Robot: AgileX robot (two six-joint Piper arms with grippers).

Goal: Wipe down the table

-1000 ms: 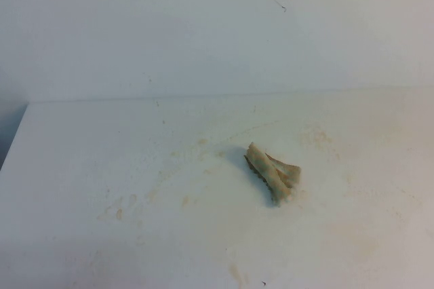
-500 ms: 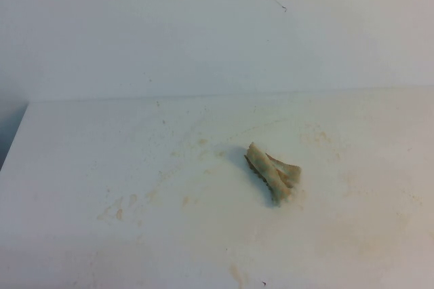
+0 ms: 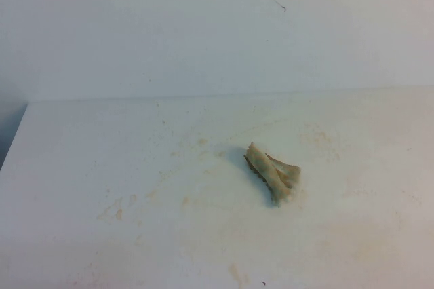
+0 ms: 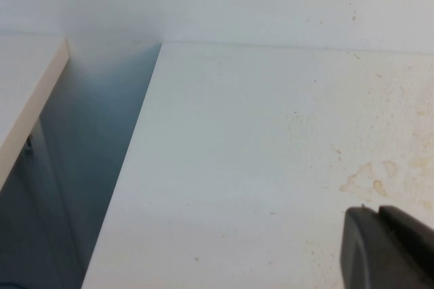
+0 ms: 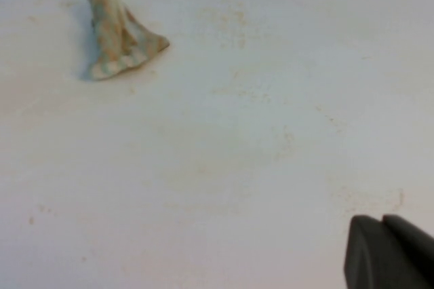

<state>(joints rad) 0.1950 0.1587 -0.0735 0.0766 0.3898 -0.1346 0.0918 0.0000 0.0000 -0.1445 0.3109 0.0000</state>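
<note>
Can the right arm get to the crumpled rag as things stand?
Probably yes. Only bare stained table lies between the right gripper, fingers shut, and the crumpled rag. The left gripper, also shut, sits away near the table's left edge.

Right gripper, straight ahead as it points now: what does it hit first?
Probably bare stained table, not the rag, which lies off to one side of its line. The right gripper, jaws shut, hangs above the table; left gripper is over the table's left part.
</note>
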